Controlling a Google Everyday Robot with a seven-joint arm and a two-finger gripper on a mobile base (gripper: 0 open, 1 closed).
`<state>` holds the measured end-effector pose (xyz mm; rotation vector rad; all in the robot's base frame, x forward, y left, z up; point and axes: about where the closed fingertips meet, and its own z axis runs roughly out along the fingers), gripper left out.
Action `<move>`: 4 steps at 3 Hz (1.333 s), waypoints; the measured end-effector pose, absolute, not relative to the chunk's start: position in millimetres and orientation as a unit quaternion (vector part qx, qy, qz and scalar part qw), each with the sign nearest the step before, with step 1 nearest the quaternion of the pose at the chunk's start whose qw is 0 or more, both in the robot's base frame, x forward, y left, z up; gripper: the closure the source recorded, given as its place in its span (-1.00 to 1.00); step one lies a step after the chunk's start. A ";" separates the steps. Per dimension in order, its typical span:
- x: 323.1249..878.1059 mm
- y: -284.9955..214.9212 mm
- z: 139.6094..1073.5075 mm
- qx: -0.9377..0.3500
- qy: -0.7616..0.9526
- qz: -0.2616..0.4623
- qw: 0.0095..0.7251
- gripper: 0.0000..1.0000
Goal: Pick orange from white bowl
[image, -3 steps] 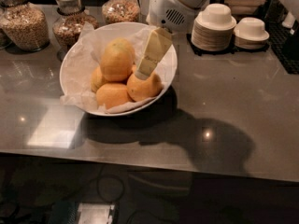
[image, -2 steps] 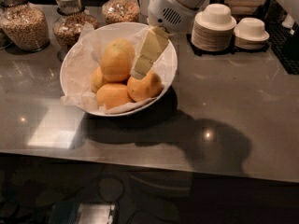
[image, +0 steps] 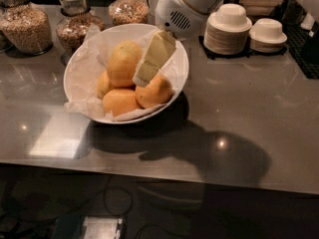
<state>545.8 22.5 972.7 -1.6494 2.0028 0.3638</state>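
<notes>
You have three glass jars of grain along the far edge of the grey surface, at 10, 11 and 12 o'clock. At 2 o'clock, two stacks of small off-white bowls stand side by side. The end effector hangs at 11 o'clock of centre, with the smaller oranges clustered from its 5 to its 9 o'clock.

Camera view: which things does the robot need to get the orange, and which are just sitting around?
For the job: orange; white bowl; end effector, above the bowl beside the orange.
Just sitting: smaller oranges; glass jars of dry food; stacked small bowls.
</notes>
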 end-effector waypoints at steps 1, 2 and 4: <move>541.3 48.8 971.9 -0.568 0.762 0.178 0.254 -1.00; 549.9 79.6 971.4 -0.526 0.785 0.223 0.240 -1.00; 557.1 122.9 932.9 -0.435 0.835 0.264 0.211 -1.00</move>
